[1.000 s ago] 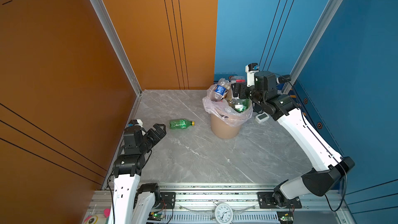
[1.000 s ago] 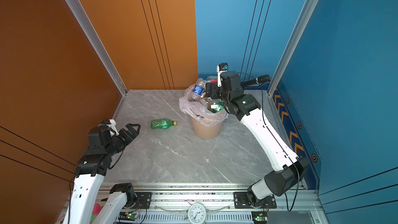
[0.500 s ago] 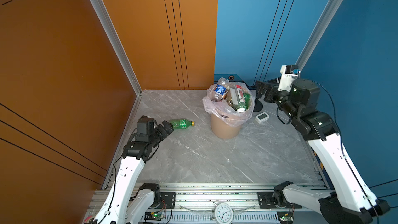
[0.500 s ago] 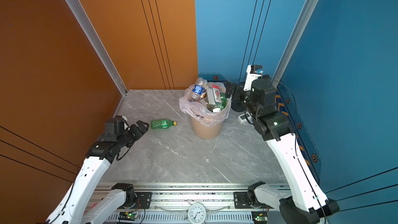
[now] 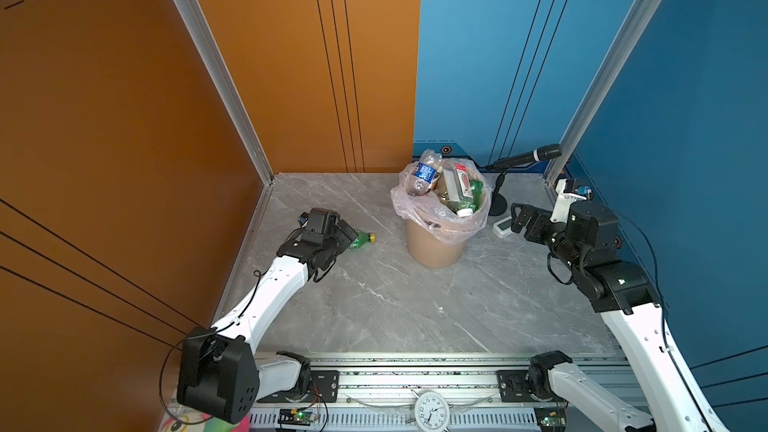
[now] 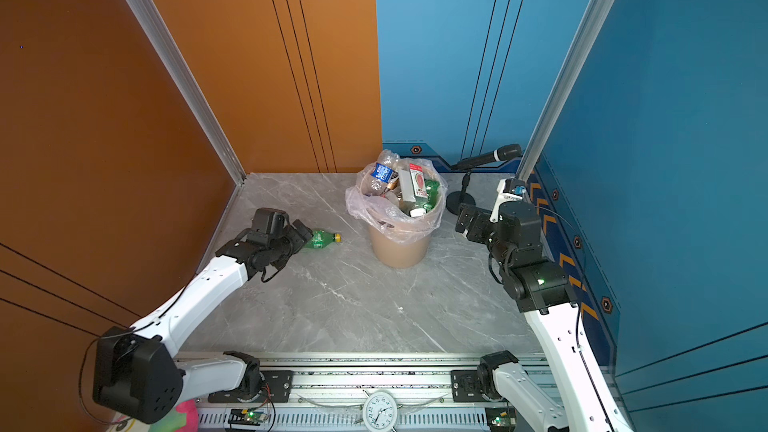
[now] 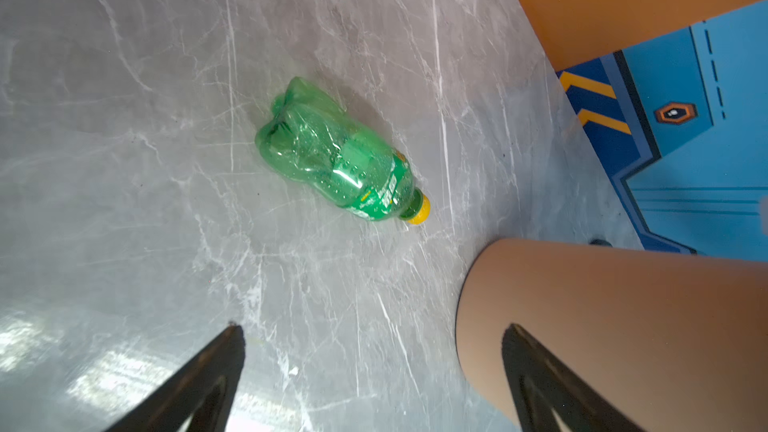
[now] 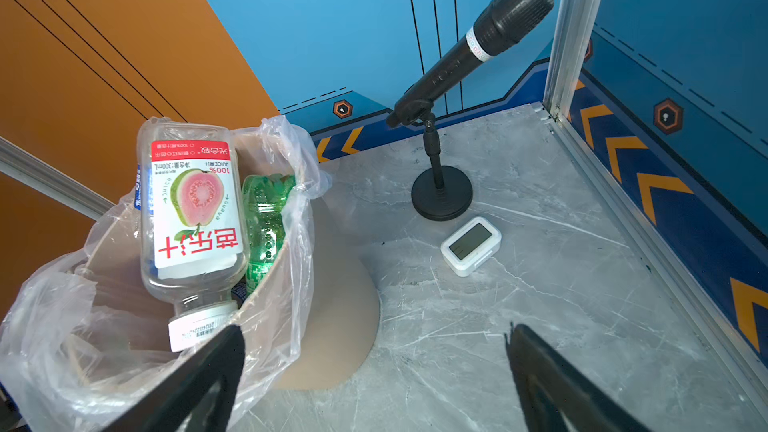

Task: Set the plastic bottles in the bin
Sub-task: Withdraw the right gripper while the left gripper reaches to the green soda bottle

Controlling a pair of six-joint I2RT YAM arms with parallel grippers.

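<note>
Left arm [image 5: 266, 292] had swung in from the left wall within the last second. Left jaws, spread wide and empty, hung over the base end of the crushed green plastic bottle with yellow cap [image 7: 340, 155]. The fingertips [image 7: 216, 367] were short of it in the wrist view, with no contact.

That bottle lay on its side on the grey marbled surface [image 5: 395, 305], cap toward the round beige-pink plastic bin [image 5: 432, 249], near it but apart. It was the only bottle seen outside. Base end dented, green label near the shoulder. Judged light and likely to roll or buckle under a pinch.

Right jaws, over the bin a second before, had pulled back to its right side, wide open and empty. A clear bottle with guava label and white cap [image 8: 193, 209] sat cap-down in the thin pinkish bag liner [image 8: 50, 317], beside a green one [image 8: 266, 218]. The bin was heaped above its rim.

Judgement: right arm's drop done, one pick remaining.
</note>
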